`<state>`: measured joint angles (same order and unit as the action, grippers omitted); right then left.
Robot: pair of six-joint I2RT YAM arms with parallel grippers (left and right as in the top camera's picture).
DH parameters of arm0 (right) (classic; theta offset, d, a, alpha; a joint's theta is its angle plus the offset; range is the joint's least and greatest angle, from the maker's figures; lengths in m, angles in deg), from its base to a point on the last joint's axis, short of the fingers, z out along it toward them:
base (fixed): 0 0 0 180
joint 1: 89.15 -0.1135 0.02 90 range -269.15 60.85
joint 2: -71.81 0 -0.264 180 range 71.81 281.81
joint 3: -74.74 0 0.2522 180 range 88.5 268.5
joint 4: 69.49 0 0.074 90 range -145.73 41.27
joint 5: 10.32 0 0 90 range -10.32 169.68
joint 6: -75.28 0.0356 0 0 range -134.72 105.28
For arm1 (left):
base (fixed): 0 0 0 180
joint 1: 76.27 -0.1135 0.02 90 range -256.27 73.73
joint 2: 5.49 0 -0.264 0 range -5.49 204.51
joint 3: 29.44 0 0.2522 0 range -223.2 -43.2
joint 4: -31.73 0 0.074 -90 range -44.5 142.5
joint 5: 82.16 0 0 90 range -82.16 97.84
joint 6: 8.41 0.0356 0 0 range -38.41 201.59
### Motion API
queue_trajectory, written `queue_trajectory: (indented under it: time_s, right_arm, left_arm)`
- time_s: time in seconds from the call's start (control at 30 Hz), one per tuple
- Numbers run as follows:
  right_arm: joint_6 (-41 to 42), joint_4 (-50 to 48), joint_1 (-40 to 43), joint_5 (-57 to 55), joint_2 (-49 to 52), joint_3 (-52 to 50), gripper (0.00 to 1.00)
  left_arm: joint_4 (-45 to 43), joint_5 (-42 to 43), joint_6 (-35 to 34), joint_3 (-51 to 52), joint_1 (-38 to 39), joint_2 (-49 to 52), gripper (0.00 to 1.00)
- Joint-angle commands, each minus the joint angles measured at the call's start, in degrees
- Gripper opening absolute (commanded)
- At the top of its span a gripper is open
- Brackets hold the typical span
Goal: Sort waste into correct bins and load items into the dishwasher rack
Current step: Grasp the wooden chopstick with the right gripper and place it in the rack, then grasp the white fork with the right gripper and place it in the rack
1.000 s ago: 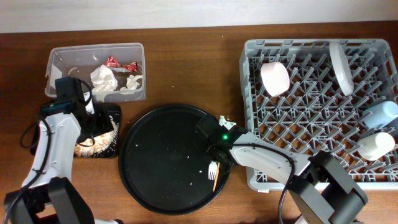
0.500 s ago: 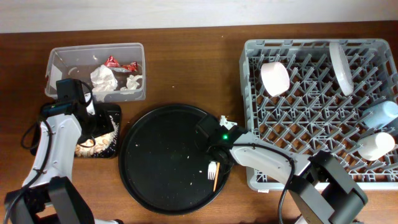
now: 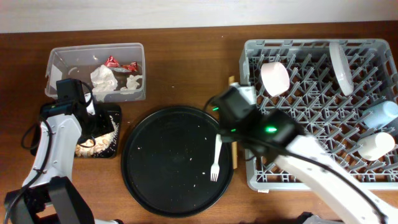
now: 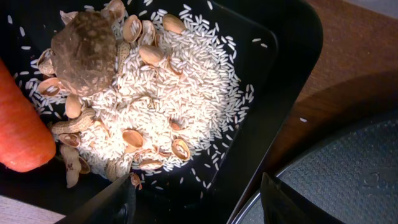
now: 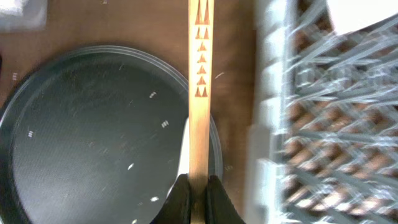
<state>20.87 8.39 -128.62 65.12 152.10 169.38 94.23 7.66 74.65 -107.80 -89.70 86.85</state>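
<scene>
My right gripper (image 3: 234, 133) (image 5: 198, 186) is shut on the wooden chopsticks (image 3: 234, 155) (image 5: 200, 74). It holds them above the gap between the round black tray (image 3: 168, 155) and the grey dishwasher rack (image 3: 311, 112) (image 5: 323, 124). A white fork (image 3: 216, 158) lies on the round tray's right side. My left gripper (image 3: 93, 121) (image 4: 199, 205) is open over the shallow black tray (image 3: 115, 113) (image 4: 280, 56), which holds rice, nut shells and an orange carrot piece (image 4: 18, 124). The clear tub (image 3: 62, 62) holds white tissues (image 3: 102, 78) and a red wrapper (image 3: 112, 61).
The rack holds a pinkish bowl (image 3: 274, 78), a white plate (image 3: 341, 67), a light blue cup (image 3: 380, 113) and a white cup (image 3: 377, 145). Small crumbs dot the round tray. Bare brown table lies between the tub and the rack.
My right gripper has risen off the round tray's right edge with the chopsticks and moved back toward the rack's left wall. The fork is now uncovered. The left arm has not moved.
</scene>
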Motion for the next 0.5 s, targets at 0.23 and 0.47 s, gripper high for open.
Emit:
queue_trajectory:
  time_s: [0.23, 0.47]
  right_arm:
    - [-20.74, 0.87, 21.75, 8.52, 4.59, -8.98, 0.04]
    - [-18.64, -5.27, 21.77, 12.44, 11.19, -12.72, 0.05]
  left_arm:
    - [-0.07, 0.46, 0.09, 0.72, -0.24, -1.18, 0.64]
    - [-0.07, 0.46, 0.09, 0.72, -0.24, -1.18, 0.64]
